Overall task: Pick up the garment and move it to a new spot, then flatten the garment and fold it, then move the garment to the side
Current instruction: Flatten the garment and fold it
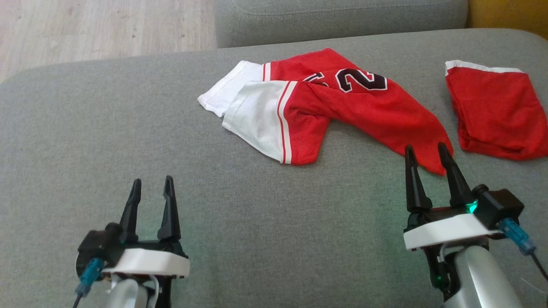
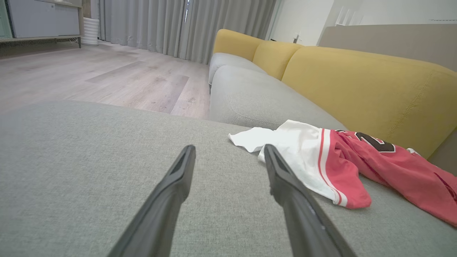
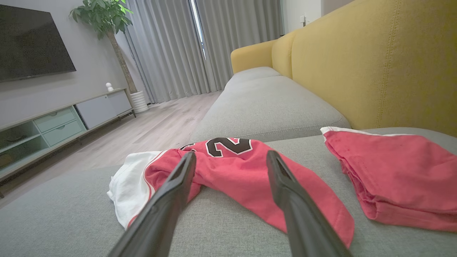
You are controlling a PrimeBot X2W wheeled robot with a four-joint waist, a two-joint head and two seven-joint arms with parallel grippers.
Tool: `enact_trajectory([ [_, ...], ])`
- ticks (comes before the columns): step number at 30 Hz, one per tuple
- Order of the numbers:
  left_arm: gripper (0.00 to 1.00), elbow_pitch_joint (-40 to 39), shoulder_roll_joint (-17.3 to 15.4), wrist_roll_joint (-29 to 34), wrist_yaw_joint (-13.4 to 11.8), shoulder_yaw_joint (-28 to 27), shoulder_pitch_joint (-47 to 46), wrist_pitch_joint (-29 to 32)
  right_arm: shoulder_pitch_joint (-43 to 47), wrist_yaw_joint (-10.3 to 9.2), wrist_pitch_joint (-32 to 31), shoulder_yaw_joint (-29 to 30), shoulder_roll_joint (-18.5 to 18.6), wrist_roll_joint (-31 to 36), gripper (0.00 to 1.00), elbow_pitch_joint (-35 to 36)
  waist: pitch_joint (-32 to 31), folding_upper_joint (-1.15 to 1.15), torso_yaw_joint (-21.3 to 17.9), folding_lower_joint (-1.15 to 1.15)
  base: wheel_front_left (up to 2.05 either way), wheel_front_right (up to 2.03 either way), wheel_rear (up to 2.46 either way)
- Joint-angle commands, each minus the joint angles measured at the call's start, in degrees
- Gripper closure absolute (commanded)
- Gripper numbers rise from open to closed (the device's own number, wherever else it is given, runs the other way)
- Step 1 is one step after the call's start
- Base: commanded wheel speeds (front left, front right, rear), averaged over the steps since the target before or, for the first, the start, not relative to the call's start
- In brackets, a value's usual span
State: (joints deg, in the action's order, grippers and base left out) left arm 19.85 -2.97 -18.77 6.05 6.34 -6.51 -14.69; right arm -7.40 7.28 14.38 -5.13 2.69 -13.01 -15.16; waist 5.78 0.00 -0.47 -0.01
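The garment [image 1: 342,107], red mesh with white panels and a dark number outlined in white, lies crumpled on the grey seat cushion [image 1: 107,128] of a sofa. It sits toward the far middle of the cushion. Its white ends point to the robot's left, and a long red section runs toward the near right.

A folded red cloth [image 1: 496,111] with a white edge lies on the same cushion. It is to the right of the garment, close to it but apart.

Left gripper [image 1: 152,182]: fingers spread, nothing between them. It is over bare cushion at the near left, well apart from the garment. In the left wrist view the gripper [image 2: 229,148] points at the cushion, with the garment [image 2: 342,171] ahead and to the right.

Right gripper [image 1: 426,147]: fingers spread, nothing held. Its tips are at the near red end of the garment, and whether they touch the fabric cannot be determined. In the right wrist view the gripper [image 3: 230,154] frames the garment [image 3: 242,171], with the folded red cloth [image 3: 400,171] at the right.

A yellow backrest [image 3: 375,64] stands behind the cushion, and wood flooring [image 1: 85,30] lies beyond it.
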Motion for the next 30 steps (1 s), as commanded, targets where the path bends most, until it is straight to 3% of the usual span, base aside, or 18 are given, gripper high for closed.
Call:
enact_trajectory([
  [1, 0.0, -2.4, -0.2, 0.0, -0.1, -1.1, -1.9, -0.3, -0.8, 0.21, 0.6, -1.5, 0.2, 0.3, 0.0, 1.8, 0.1, 0.0, 0.0, 0.01, 0.0, 0.0, 0.0],
  [13, 0.0, -0.9, -1.8, 2.3, 0.5, 1.2, -9.8, 0.4, -2.7, 0.21, 0.6, -1.6, 0.2, -0.2, 0.0, 2.6, 4.5, 0.0, -2.7, 0.01, 0.0, 0.0, 0.0],
  [30, 0.0, 16.9, -6.3, 1.7, 1.4, 10.2, -37.1, 17.9, -6.3, 0.21, 0.6, -2.1, 0.2, -1.8, 0.0, 4.2, 14.3, 0.0, -8.8, 0.01, 0.0, 0.0, 0.0],
])
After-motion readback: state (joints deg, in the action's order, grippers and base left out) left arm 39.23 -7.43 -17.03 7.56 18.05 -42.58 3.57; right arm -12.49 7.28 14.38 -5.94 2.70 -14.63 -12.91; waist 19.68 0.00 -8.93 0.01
